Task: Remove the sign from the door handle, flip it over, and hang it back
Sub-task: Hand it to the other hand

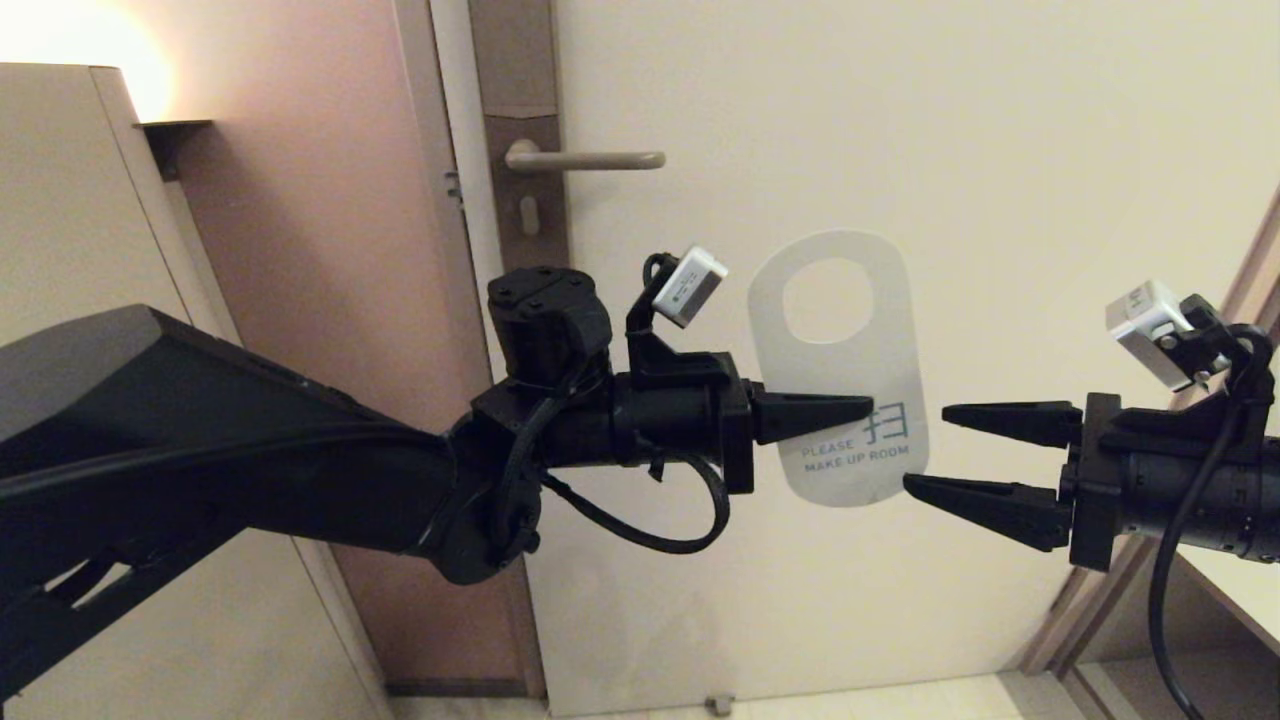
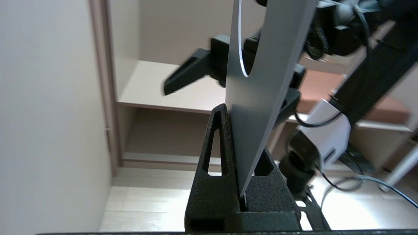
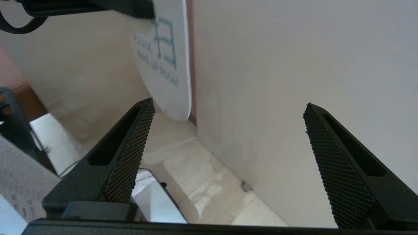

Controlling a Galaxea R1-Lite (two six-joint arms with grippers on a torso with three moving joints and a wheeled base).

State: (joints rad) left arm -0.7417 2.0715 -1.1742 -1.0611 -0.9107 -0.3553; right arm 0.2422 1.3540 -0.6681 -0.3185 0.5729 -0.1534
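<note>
Sign (image 1: 838, 370) is off the door handle (image 1: 585, 159), white side facing me, below and right of it. My left gripper (image 1: 868, 408) is clamping its lower part; my right gripper (image 1: 925, 448) is waiting spread apart just right. Flipping and rehanging remain.

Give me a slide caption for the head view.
Left gripper holds the white sign off the door handle; open right gripper waits beside its lower edge.

Signs: one (image 1: 838, 370)
Handles: one (image 1: 585, 158)
Doors: one (image 1: 900, 120)
Keyholes: one (image 1: 528, 215)
Grippers: two, left (image 1: 865, 408) and right (image 1: 925, 448)
</note>
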